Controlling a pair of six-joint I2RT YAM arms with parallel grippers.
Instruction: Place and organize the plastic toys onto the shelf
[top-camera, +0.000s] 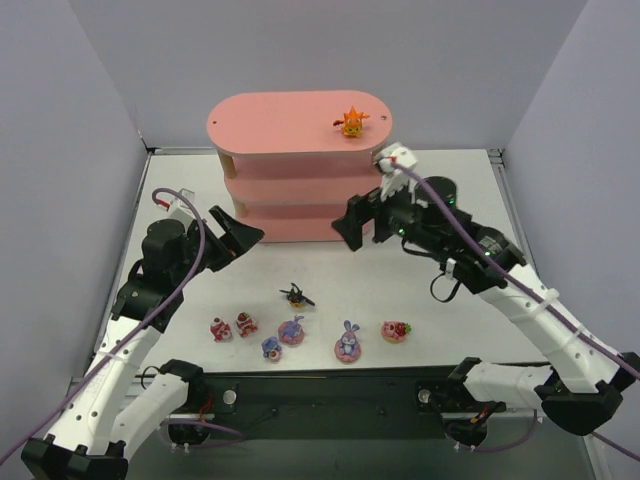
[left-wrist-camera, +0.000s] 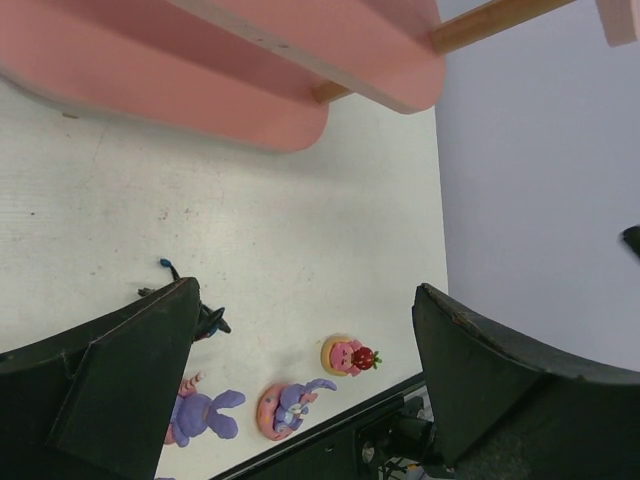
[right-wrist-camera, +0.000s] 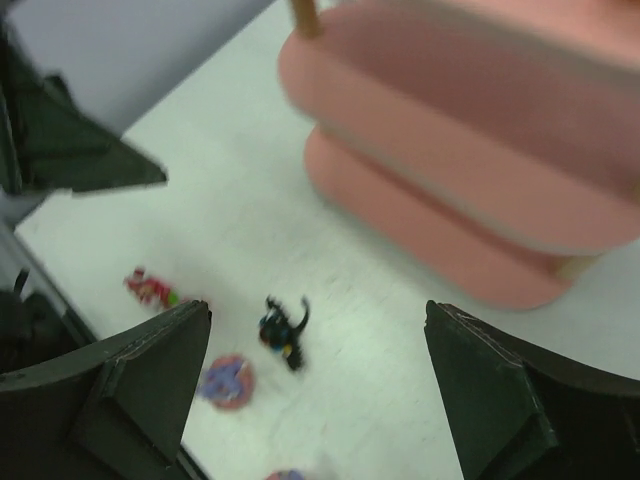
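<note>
Top external: orange toy (top-camera: 351, 122) stands on the shelf (top-camera: 290, 125) top tier, right end, probably to start a row. The other seven, bat (top-camera: 295, 294) included, sit on the counter (top-camera: 340, 275) near the front edge. Left arm (top-camera: 160, 260) and right arm (top-camera: 470, 250) flank the shelf front, jaws spread, empty. The bare strip between shelf and toys leaves room to descend.

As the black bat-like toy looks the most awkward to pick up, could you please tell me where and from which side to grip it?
Come straight down on the black bat-like toy and, I think, close on its central body, not the thin wing tips sticking out sideways. It stands alone on the table, apart from the other toys, so there should be room around it.
</note>
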